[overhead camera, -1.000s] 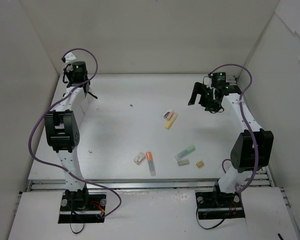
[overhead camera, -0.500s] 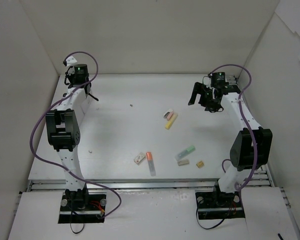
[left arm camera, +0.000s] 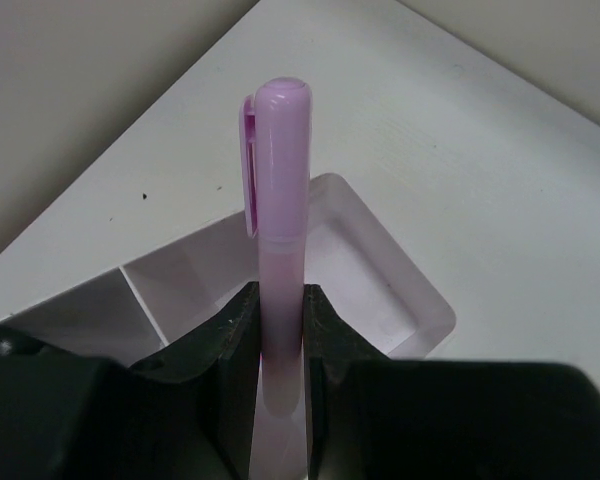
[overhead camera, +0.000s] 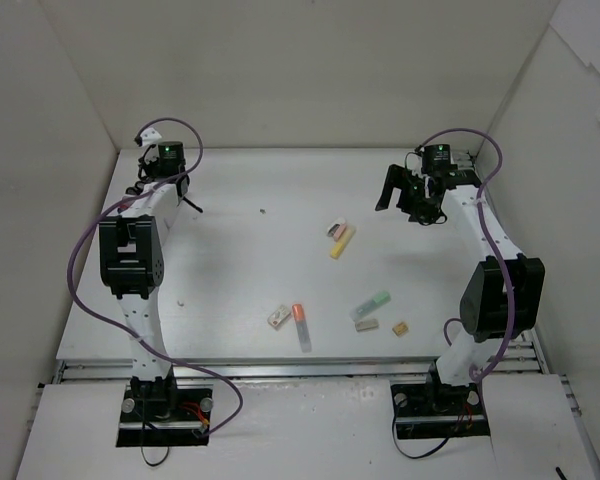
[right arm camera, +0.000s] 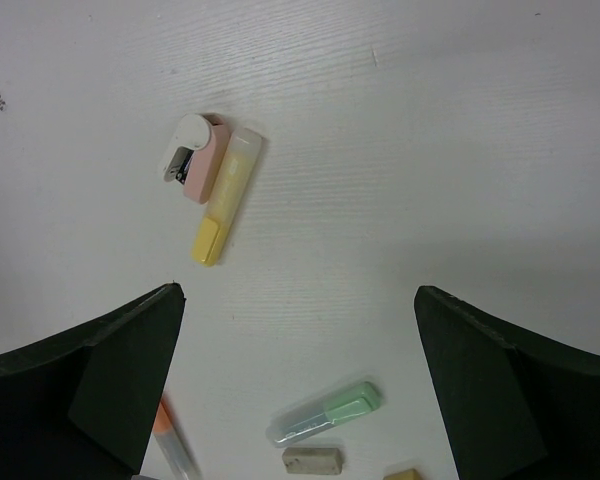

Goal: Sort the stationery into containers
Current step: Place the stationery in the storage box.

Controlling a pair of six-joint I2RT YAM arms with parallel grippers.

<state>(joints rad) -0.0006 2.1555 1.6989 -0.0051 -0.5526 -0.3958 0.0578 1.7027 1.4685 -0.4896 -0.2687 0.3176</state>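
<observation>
My left gripper [left arm camera: 280, 300] is shut on a pink highlighter [left arm camera: 280, 190], which stands upright over the white organiser [left arm camera: 418, 300] at the table's far left. In the top view that gripper [overhead camera: 175, 190] is by the left wall. My right gripper [right arm camera: 298, 292] is open and holds nothing; it hangs at the far right [overhead camera: 402, 200]. Below it lie a yellow highlighter [right arm camera: 225, 195], a small pink and white item [right arm camera: 195, 155], a green highlighter [right arm camera: 325, 412], a grey eraser [right arm camera: 312, 459] and an orange highlighter [right arm camera: 170, 440].
A tan eraser [overhead camera: 400, 328] and a small whitish item [overhead camera: 278, 317] lie near the front edge. White walls close in the table on the left, back and right. A divider [left arm camera: 140, 290] splits the organiser into compartments.
My left wrist has moved lower, still holding the pink highlighter. The right arm has hardly moved.
</observation>
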